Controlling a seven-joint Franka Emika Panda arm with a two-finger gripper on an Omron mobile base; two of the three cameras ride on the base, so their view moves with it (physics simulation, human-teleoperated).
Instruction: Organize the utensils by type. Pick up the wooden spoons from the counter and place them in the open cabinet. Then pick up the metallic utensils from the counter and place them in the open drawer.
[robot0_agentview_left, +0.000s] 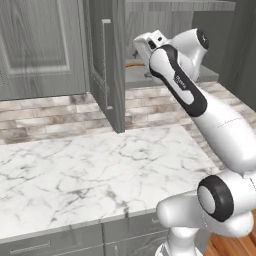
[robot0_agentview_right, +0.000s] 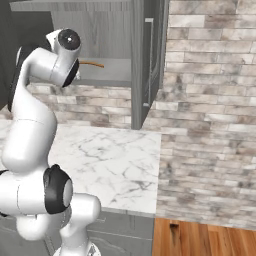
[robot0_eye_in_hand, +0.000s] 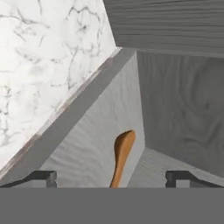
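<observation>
Hand view, nearest first: the two dark tips of the gripper (robot0_eye_in_hand: 111, 178) stand at the bottom corners of the frame, spread about as wide as they go, with nothing clamped between them. A wooden spoon (robot0_eye_in_hand: 122, 157) lies in the gap, orange-brown, its rounded end pointing away from the hand; it rests on the grey floor of the open cabinet (robot0_eye_in_hand: 183, 105) and no finger touches it, so I judge it set down, not held. It lies near the line where the cabinet floor meets the back wall, pointing sideways, which suits a drop made by reaching straight in through the opening. Beyond the cabinet's front edge the counter (robot0_eye_in_hand: 48, 57) shows as white marble with grey veins, well below the hand. Left base view: the arm rises from the lower right and bends up so that the wrist sits at the cabinet mouth, past the swung-open cabinet door (robot0_agentview_left: 107, 65); a sliver of orange-brown shows on the shelf just behind the wrist. Right base view: the same thin orange-brown shaft lies on the shelf beside the upper arm joint. The visible stretch of marble bears no utensils that I can make out; whether the second wooden spoon, the metal pieces or the drawer lie elsewhere, I cannot tell. Judgement: one wooden spoon is delivered; the jaws stand wide so the hand can back out without dragging it.
</observation>
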